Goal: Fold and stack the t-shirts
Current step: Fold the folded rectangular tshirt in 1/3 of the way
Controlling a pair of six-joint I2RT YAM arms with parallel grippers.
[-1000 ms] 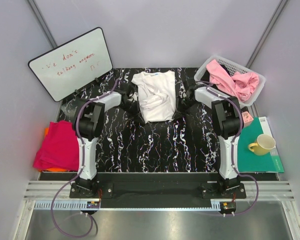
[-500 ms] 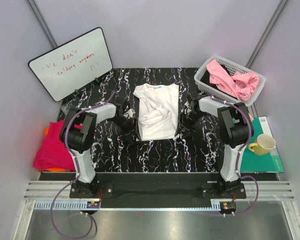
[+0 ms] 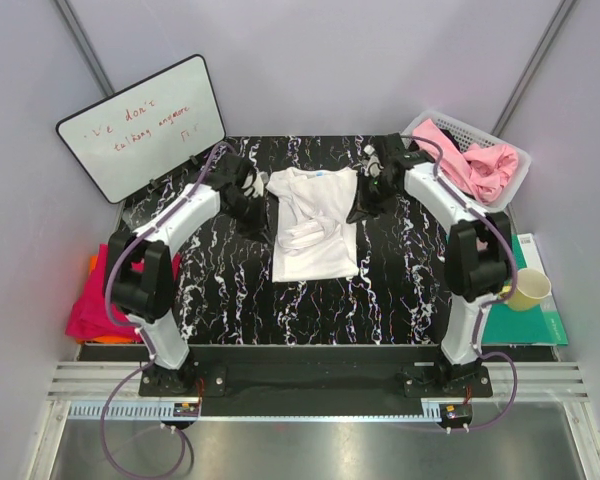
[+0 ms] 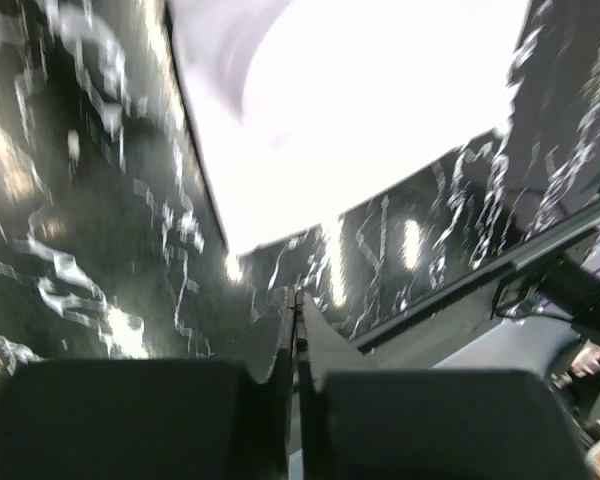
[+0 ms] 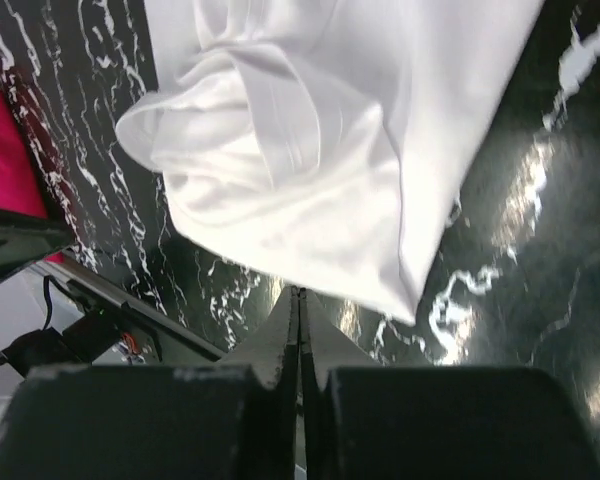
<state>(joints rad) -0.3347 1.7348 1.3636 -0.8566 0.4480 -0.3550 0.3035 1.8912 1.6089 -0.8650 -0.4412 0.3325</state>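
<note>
A white t-shirt (image 3: 315,235) lies partly folded on the black marbled table (image 3: 400,290), collar at the far end and a bunched sleeve across its middle. My left gripper (image 3: 253,215) hovers shut and empty beside the middle of the shirt's left edge. My right gripper (image 3: 359,210) hovers shut and empty beside the middle of the right edge. In the left wrist view the shut left gripper (image 4: 297,295) is over bare table, short of the white t-shirt (image 4: 380,120). In the right wrist view the right gripper (image 5: 300,292) sits just below the white t-shirt's (image 5: 320,150) edge. Pink t-shirts (image 3: 470,165) fill the basket. A magenta-red t-shirt (image 3: 110,295) lies over an orange one (image 3: 93,265) at the left.
A white mesh basket (image 3: 417,128) stands at the far right. A whiteboard (image 3: 140,125) leans at the far left. A yellow mug (image 3: 528,288) sits on a teal mat (image 3: 510,322) at the right edge.
The white shirt was drawn toward the near side and let go. Both grippers opened, moved up off the table and shut again with nothing in them.
</note>
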